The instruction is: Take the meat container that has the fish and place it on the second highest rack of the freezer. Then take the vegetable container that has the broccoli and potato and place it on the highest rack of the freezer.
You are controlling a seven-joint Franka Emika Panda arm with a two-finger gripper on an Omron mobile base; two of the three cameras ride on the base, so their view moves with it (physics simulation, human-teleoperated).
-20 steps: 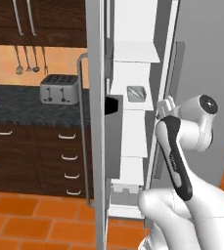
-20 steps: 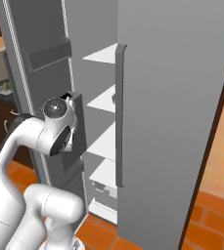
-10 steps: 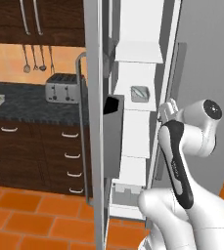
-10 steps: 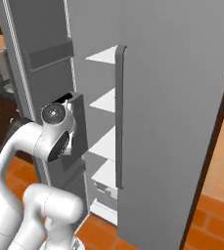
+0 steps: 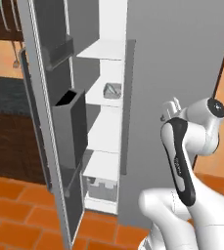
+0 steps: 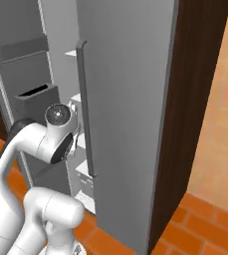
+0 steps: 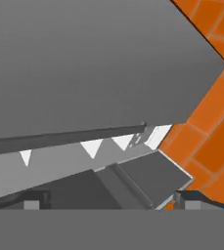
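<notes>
One container (image 5: pixel 112 90) sat on a freezer rack (image 5: pixel 108 101); the gripper (image 7: pixel 108 202) hung wide open, empty, facing the closed door (image 7: pixel 84 63).

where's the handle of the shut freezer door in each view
Left base view: the door handle runs upright just right of the white shelves, centre of picture.
Right base view: the door handle stands upright left of centre, on the grey door's near edge, beside the arm.
Hand view: the door handle lies as a long, nearly level bar across the left and middle.
Shared landmark: the orange floor tiles.
</notes>
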